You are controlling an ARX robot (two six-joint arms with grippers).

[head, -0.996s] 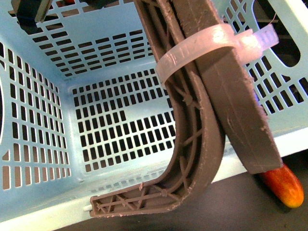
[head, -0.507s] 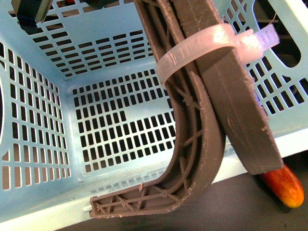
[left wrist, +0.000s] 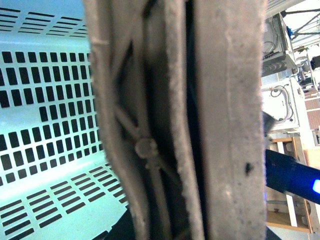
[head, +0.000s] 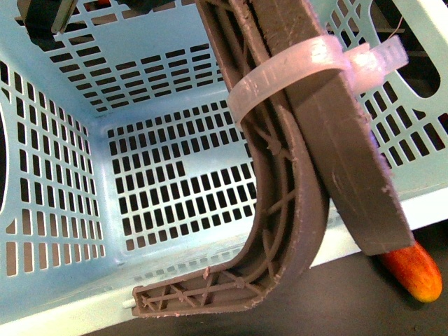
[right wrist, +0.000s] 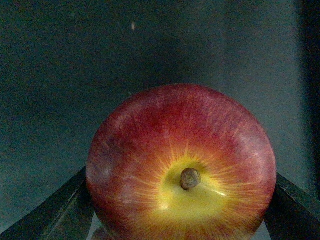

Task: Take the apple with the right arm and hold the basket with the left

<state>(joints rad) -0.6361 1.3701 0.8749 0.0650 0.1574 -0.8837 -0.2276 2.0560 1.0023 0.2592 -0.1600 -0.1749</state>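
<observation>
Right gripper (right wrist: 177,217) pinches small round red apple (right wrist: 181,150). Smooth skin, it might squirt out! Left gripper's hold on turquoise slotted basket (head: 63,210): can't tell.

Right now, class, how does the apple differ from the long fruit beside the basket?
The apple is round; the long fruit is elongated. The apple sits between the fingers of the right gripper; the long fruit lies free, partly behind a handle. Both are red with yellow.

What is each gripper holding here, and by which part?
Right gripper pinches the apple by its opposite sides. Left gripper unseen; basket handles fill its wrist view, so its hold cannot be told.
</observation>
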